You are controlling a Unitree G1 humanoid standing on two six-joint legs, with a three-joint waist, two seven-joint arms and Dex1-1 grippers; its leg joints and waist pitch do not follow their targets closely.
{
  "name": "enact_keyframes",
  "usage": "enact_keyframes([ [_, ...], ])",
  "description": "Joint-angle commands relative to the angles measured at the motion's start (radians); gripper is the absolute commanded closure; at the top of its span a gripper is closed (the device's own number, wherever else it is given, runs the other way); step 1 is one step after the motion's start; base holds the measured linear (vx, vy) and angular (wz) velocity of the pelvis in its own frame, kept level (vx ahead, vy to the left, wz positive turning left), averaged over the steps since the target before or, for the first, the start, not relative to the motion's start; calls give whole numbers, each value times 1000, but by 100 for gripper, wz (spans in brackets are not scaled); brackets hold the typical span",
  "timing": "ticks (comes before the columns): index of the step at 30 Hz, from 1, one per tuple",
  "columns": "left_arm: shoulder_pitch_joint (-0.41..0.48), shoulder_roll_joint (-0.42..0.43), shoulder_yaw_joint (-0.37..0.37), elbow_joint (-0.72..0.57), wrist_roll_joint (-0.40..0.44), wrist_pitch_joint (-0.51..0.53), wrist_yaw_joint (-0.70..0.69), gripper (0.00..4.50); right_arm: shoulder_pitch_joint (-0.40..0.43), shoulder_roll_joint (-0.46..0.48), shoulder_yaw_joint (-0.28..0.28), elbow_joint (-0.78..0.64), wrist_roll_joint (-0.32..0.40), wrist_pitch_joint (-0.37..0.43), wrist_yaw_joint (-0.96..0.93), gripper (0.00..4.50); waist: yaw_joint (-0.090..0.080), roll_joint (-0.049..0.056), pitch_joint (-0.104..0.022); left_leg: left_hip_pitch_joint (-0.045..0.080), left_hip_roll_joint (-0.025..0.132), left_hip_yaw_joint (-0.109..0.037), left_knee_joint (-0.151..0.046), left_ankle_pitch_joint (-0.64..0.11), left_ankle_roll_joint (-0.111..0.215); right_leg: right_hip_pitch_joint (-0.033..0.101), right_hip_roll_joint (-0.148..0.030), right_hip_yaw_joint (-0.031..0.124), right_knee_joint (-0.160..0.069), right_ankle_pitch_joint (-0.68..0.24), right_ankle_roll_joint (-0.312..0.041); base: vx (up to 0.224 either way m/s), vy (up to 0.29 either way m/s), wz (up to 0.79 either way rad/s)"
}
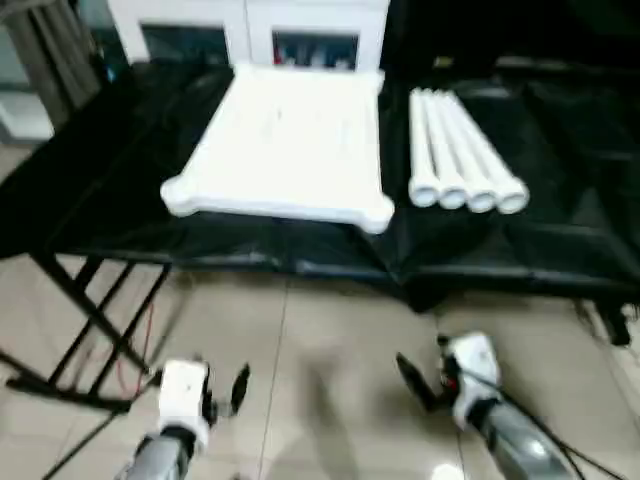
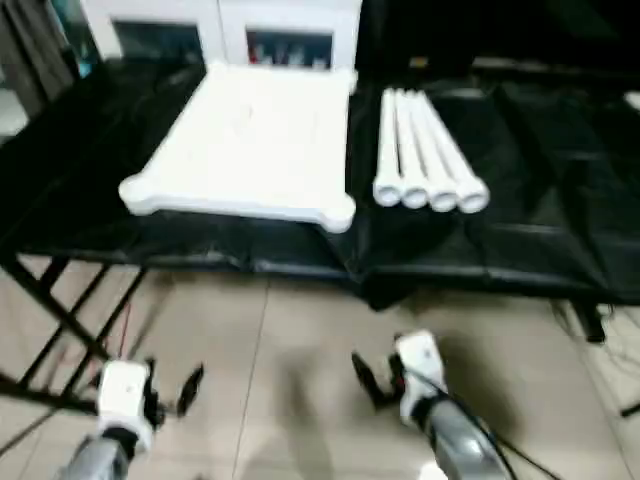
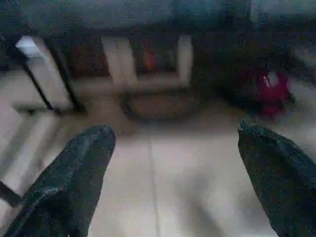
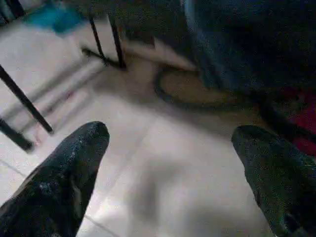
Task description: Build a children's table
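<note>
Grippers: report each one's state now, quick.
Left gripper: open, holding nothing.
Right gripper: open, holding nothing.

The tabletop (image 1: pixel 290 140) hides its ribbed underside; the work table (image 1: pixel 560 250) is cut off at three o'clock.

Both hands hang low over bare floor tiles (image 1: pixel 330 380), fingers spread — nothing between them. Ahead, the black-draped bench (image 1: pixel 560 230) edge bars the way; atop it the tabletop (image 1: pixel 285 145) and four legs (image 1: pixel 460 150) lie just beside each other — black bench struts (image 1: pixel 90 320) stand left.
</note>
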Motion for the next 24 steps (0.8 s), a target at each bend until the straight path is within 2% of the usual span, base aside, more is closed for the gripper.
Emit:
enact_keyframes([
  [1,-22,4,34,-182,21,80,56,2,-22,6,-64,-183,63,72,-60,0,1,0,-30,4,41,-12,-99,-200,53,27,-35,32,-72,14,-167,0,0,0],
  [2,-28,8,38,-220,27,103,66,2,-27,12,-77,-215,69,85,-81,0,0,0,-27,5,37,-11,-102,-208,41,24,-34,33,-76,-33,-154,0,0,0],
  [3,-56,14,51,-260,3,157,74,2,-58,23,-92,-239,85,98,-106,0,-2,-6,-28,5,34,-10,-99,-203,38,22,-34,33,-78,-53,-145,0,0,0],
  [4,-74,19,59,-283,-15,192,77,2,-80,30,-101,-251,96,105,-120,0,-4,-2,-26,5,28,-10,-101,-197,25,19,-32,34,-80,-101,-131,0,0,0],
  [5,-97,20,63,-300,-11,211,83,2,-107,38,-116,-257,96,113,-140,0,-9,-31,-28,2,25,-6,-95,-178,21,18,-28,36,-83,-120,-110,0,0,0],
  [6,-151,24,57,-311,-17,259,82,2,-169,44,-141,-249,100,164,-175,0,-5,-26,-34,3,25,-9,-93,-143,15,20,-28,36,-72,-94,-107,0,0,0],
  [7,-181,26,50,-311,-18,284,79,2,-203,44,-155,-240,101,200,-193,0,-6,-18,-33,6,18,-9,-91,-115,7,15,-24,37,-72,-72,-101,0,0,0],
  [8,-211,18,35,-321,-5,299,81,2,-235,34,-172,-237,133,248,-201,0,-5,-13,-38,10,17,-9,-87,-98,1,15,-23,36,-68,-48,-101,0,0,0],
  [9,-255,19,21,-305,-3,318,74,2,-272,35,-172,-226,139,262,-207,0,-6,-2,-44,12,15,-10,-79,-42,-9,17,-17,37,-60,74,-107,0,0,0],
  [10,-255,19,21,-305,-3,318,74,2,-272,35,-172,-226,139,262,-207,0,-3,-4,-49,12,11,-10,-74,5,-16,20,-11,35,-52,177,-112,0,0,0],
  [11,-282,20,14,-295,1,328,69,2,-293,37,-171,-221,141,264,-209,0,-1,-8,-53,6,7,-10,-69,48,-12,27,-10,34,-44,270,-118,0,0,0],
  [12,-330,21,1,-275,5,343,59,2,-325,40,-167,-208,125,289,-228,0,0,-1,-56,7,6,-10,-67,58,-11,29,-9,34,-40,303,-122,0,0,0],
  [13,-375,18,-10,-263,17,368,59,2,-352,43,-168,-209,109,321,-254,0,-3,-4,-56,11,3,-8,-70,15,-17,32,-5,31,-43,276,-128,0,0,0],
  [14,-407,9,-5,-243,10,387,69,2,-374,54,-166,-211,114,358,-272,0,-1,18,-56,15,5,-12,-76,-34,-29,35,-8,28,-43,224,-133,0,0,0],
  [15,-407,9,-5,-243,10,387,69,2,-374,54,-166,-211,114,358,-272,0,-10,10,-51,27,4,-7,-85,-152,-38,37,-2,23,-55,95,-145,0,0,0],
  [16,-427,1,-1,-230,6,400,78,2,-388,60,-166,-212,121,381,-281,0,-12,8,-48,30,5,-4,-95,-240,-20,51,0,18,-66,-22,-161,0,0,0],
  [17,-427,5,2,-232,10,412,86,2,-395,66,-156,-218,103,398,-301,0,-16,4,-43,29,-3,4,-96,-288,7,62,1,17,-83,-127,-169,0,0,0],
  [18,-427,5,2,-232,10,412,86,2,-395,66,-156,-218,103,398,-301,0,-14,7,-40,34,-5,7,-98,-310,17,65,0,17,-92,-188,-171,0,0,0],
  [19,-421,7,5,-240,6,421,89,2,-400,69,-143,-223,78,425,-321,0,-18,4,-39,43,-6,11,-100,-330,35,70,-3,18,-107,-277,-175,0,0,0],
  [20,-419,10,12,-249,6,441,98,2,-404,79,-132,-227,79,444,-323,0,-14,-3,-41,32,-10,12,-99,-280,49,87,-5,20,-112,-313,-166,0,0,0],
  [21,-417,11,20,-258,1,450,103,2,-404,88,-117,-230,74,453,-323,0,-14,-9,-48,36,-11,14,-97,-246,57,92,-5,24,-115,-291,-164,68,-13,-1],
  [22,-417,11,21,-258,0,450,103,2,-404,88,-115,-230,72,451,-323,0,-12,-2,-57,29,-15,11,-95,-161,76,105,0,26,-104,-177,-165,83,-20,3],
  [23,-419,11,28,-258,-9,452,103,2,-402,94,-97,-226,61,439,-318,0,-14,-1,-68,30,-18,8,-89,-80,97,114,13,22,-85,-28,-170,83,-20,3],
  [24,-424,11,40,-241,-19,443,102,2,-401,100,-76,-219,52,426,-315,0,-13,0,-72,33,-22,6,-86,-44,111,116,20,21,-76,54,-172,92,-11,5],
])
